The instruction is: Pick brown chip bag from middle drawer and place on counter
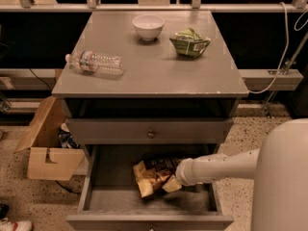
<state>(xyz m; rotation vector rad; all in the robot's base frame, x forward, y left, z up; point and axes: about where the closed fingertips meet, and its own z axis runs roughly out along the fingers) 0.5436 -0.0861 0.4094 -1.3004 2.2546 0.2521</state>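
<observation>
The brown chip bag [153, 174] lies on the floor of the open middle drawer [144, 203], dark printed face up with yellow-tan ends. My gripper [174, 181] reaches in from the right on the white arm [226, 165] and sits at the bag's right end, touching or overlapping it. The arm's end hides part of the bag. The grey counter [154, 76] is the cabinet's top, above the drawers.
On the counter stand a white bowl [148, 26], a small green bag [190, 42] and a lying water bottle [95, 62]. The upper drawer [149, 131] is closed. An open cardboard box [45, 150] sits on the floor at left. My white body [284, 177] fills the lower right.
</observation>
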